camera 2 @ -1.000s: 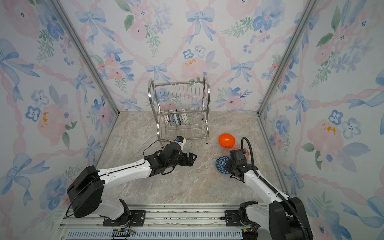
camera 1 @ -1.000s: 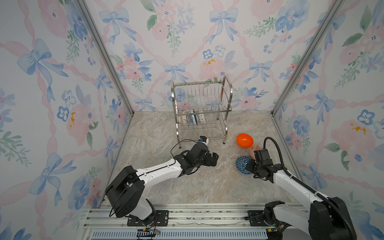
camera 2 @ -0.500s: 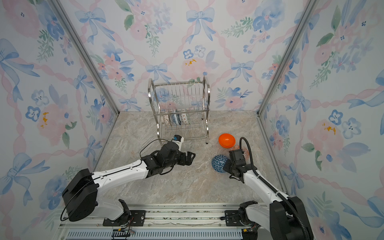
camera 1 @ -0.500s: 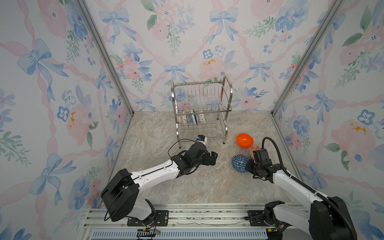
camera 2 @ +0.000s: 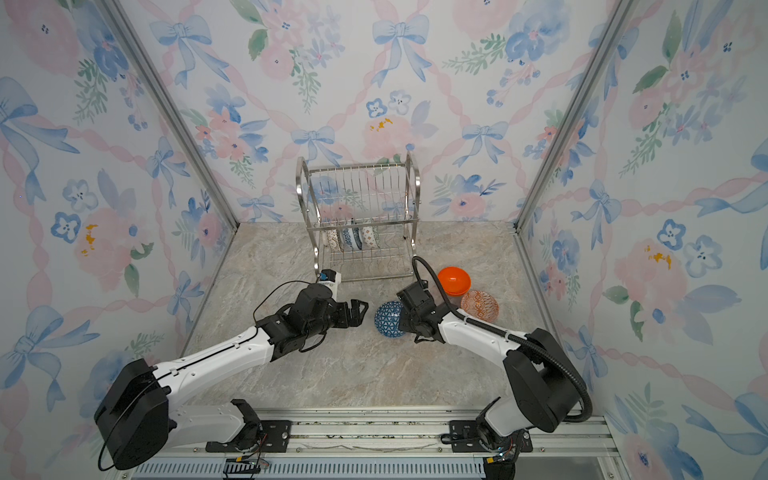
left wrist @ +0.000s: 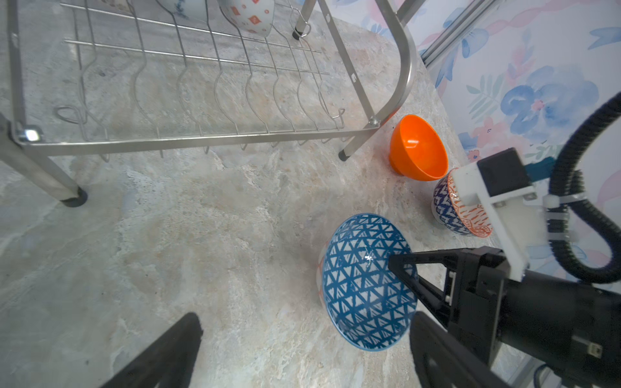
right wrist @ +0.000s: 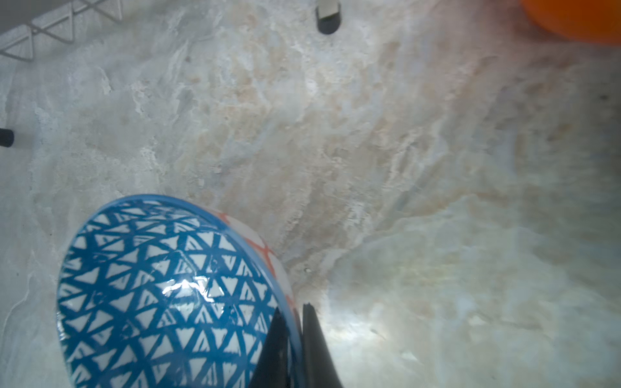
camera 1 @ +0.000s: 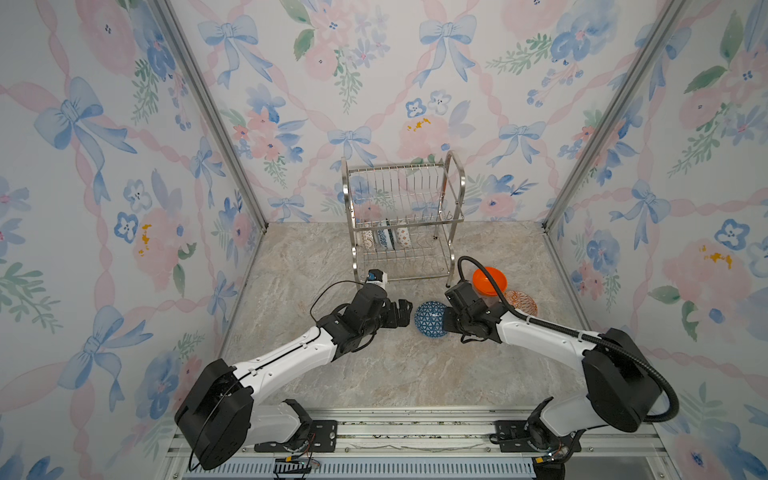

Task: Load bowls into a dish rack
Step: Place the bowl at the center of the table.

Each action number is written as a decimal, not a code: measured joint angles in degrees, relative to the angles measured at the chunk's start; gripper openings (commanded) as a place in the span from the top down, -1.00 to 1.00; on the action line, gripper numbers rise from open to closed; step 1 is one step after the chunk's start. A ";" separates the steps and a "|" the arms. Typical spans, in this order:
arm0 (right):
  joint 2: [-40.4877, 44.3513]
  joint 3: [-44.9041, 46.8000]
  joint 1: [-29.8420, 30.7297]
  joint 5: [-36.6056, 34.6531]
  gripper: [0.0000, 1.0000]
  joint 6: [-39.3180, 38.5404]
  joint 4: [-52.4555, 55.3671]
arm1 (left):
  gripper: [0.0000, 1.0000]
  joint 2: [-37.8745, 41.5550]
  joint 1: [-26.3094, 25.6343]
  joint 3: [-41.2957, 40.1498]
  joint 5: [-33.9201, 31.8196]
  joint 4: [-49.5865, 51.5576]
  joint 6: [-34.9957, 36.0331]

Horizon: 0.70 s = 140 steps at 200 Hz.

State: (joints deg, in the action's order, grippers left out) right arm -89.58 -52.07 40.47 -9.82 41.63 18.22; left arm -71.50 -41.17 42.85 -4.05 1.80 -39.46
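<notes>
The blue bowl with white triangles (camera 1: 430, 318) (camera 2: 388, 318) (right wrist: 168, 295) is tipped on edge low over the marble floor, its opening facing my left arm. My right gripper (camera 1: 446, 320) (right wrist: 294, 310) is shut on its rim, one finger inside and one outside. My left gripper (camera 1: 405, 309) (camera 2: 359, 309) (left wrist: 304, 319) stands open just left of that bowl (left wrist: 366, 282), not touching it. A plain orange bowl (camera 1: 490, 280) (left wrist: 418, 151) and a red-orange patterned bowl (camera 1: 521, 302) (camera 2: 480, 305) sit behind my right wrist. The dish rack (camera 1: 461, 187) (camera 2: 415, 183) (left wrist: 400, 77) stands at the back.
Three bowls (camera 1: 386, 239) (camera 2: 351, 237) stand on edge at the left of the rack's lower tier. The rack's front legs (left wrist: 72, 198) stand close behind my left gripper. Floral walls (camera 1: 623, 208) close in both sides and the back. A metal rail (camera 1: 415, 428) runs along the front.
My right gripper has closed on the blue triangle bowl's rim and carried it leftward, tipping it on edge, up to my open left gripper. The left gripper has drawn back slightly.
</notes>
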 measured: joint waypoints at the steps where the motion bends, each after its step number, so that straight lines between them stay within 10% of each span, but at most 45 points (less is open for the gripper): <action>1: -0.22 -0.15 0.11 0.00 0.98 0.00 -0.02 | -0.95 0.07 0.07 -0.07 0.02 0.00 -0.02; 140: -12.17 -10.16 4.74 2.14 0.24 1.07 -4.33 | -0.95 3.93 3.32 -5.46 1.16 3.02 -1.29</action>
State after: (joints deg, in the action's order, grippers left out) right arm -101.75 -62.24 45.21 -7.68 42.70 13.89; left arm -67.57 -37.85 37.39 -2.90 4.82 -40.75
